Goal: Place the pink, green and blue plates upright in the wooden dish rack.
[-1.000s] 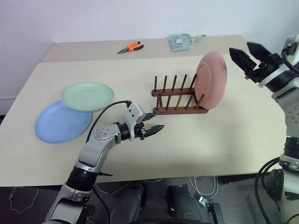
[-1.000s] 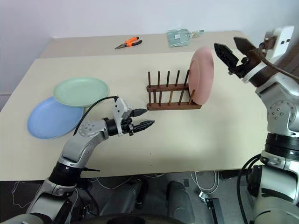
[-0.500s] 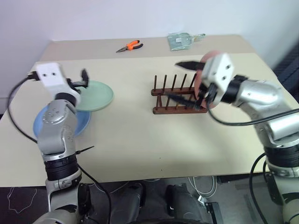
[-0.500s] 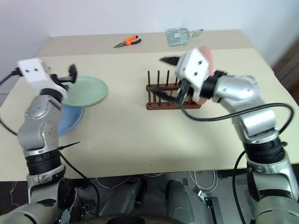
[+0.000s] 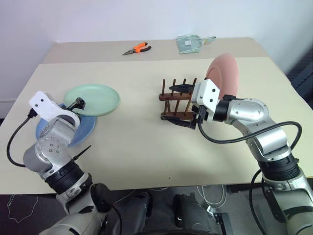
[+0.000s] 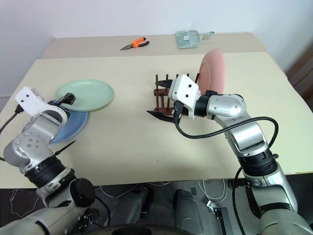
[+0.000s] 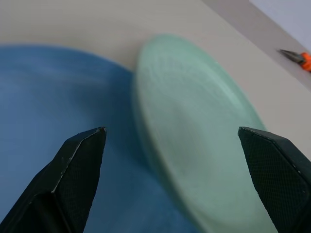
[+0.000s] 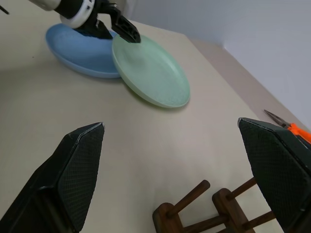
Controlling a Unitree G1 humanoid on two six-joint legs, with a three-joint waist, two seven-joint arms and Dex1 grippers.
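The pink plate (image 5: 223,73) stands upright at the right end of the wooden dish rack (image 6: 159,92). My right gripper (image 5: 167,103) is open at the rack's left end, one finger over the pegs and one in front of the base. The green plate (image 5: 94,99) lies flat at the table's left, overlapping the blue plate (image 5: 86,128) beneath it. My left gripper (image 6: 68,100) is open at the green plate's left rim; in the left wrist view the green plate (image 7: 194,141) and blue plate (image 7: 43,97) lie between its fingers (image 7: 82,165).
Orange-handled pliers (image 5: 137,48) and a clear plastic packet (image 5: 190,44) lie on the far table section. Bare tabletop stretches between the plates and the rack, and in front of the rack up to the near edge.
My left arm swung left from mid-table to the green and blue plates. My right arm came from right of the pink plate across to the rack's left end.
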